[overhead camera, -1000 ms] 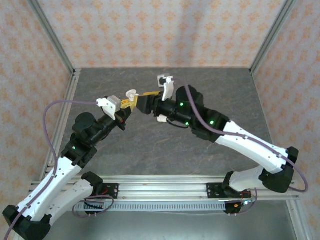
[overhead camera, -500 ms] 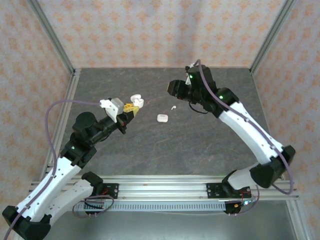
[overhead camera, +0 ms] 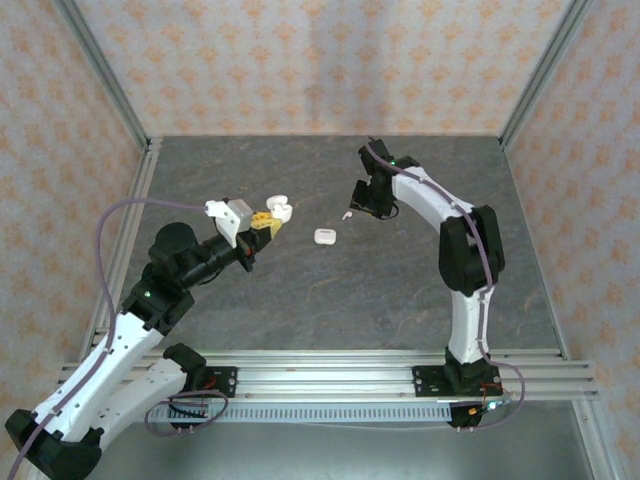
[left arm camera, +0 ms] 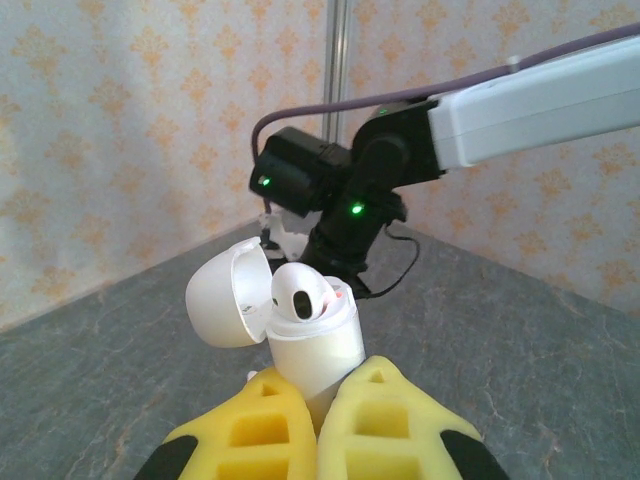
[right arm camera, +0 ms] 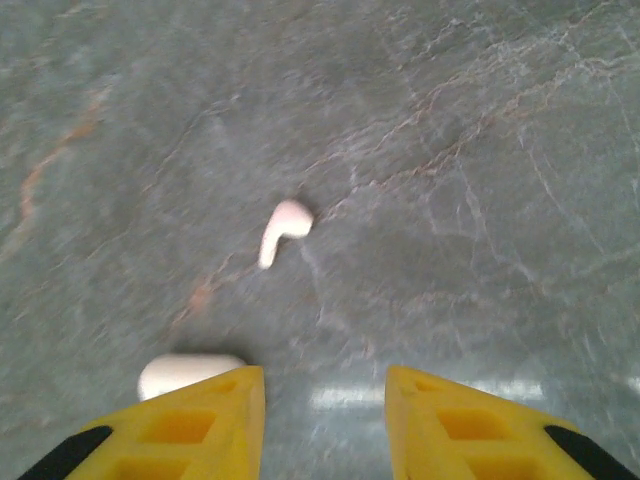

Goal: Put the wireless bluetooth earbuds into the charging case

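My left gripper point(left arm camera: 322, 380) is shut on the white charging case point(left arm camera: 315, 345) and holds it upright above the table. The lid point(left arm camera: 228, 295) hangs open to the left, and one white earbud point(left arm camera: 300, 295) sits in the case. In the top view the held case point(overhead camera: 277, 209) is at centre left. A loose earbud point(right arm camera: 283, 228) lies on the grey table, just ahead of my right gripper point(right arm camera: 322, 385). That gripper is open with nothing between its yellow fingers point(right arm camera: 215, 415). From above, the loose earbud point(overhead camera: 347, 214) lies beside the right gripper point(overhead camera: 360, 196).
A second white case point(overhead camera: 324, 236), closed, lies on the table point(overhead camera: 400, 290) between the two grippers; it also peeks out by the right gripper's left finger as a white case point(right arm camera: 185, 373). Metal frame posts and patterned walls enclose the table.
My right arm has swung away from the held case to the right and come down over the loose earbud, its jaws narrowing. The left gripper has barely shifted.
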Controlling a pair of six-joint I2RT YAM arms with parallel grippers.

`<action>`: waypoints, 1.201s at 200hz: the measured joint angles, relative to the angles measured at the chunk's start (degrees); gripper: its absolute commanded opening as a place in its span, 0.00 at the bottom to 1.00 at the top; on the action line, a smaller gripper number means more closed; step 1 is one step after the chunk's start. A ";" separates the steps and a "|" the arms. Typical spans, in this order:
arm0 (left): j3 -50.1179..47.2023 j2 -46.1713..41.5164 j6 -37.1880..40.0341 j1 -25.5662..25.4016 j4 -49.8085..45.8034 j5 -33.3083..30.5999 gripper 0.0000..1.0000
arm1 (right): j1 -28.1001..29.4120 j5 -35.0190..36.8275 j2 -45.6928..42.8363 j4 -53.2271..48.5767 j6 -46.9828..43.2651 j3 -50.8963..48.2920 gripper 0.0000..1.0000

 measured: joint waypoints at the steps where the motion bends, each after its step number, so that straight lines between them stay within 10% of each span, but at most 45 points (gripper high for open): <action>1: 0.00 0.02 0.00 0.00 0.02 0.02 0.00 | 0.00 0.00 0.37 -0.02 0.09 0.28 0.39; 240: 0.00 2.45 1.73 0.00 -2.89 0.02 0.00 | 2.56 2.78 18.53 -5.35 0.22 17.79 0.29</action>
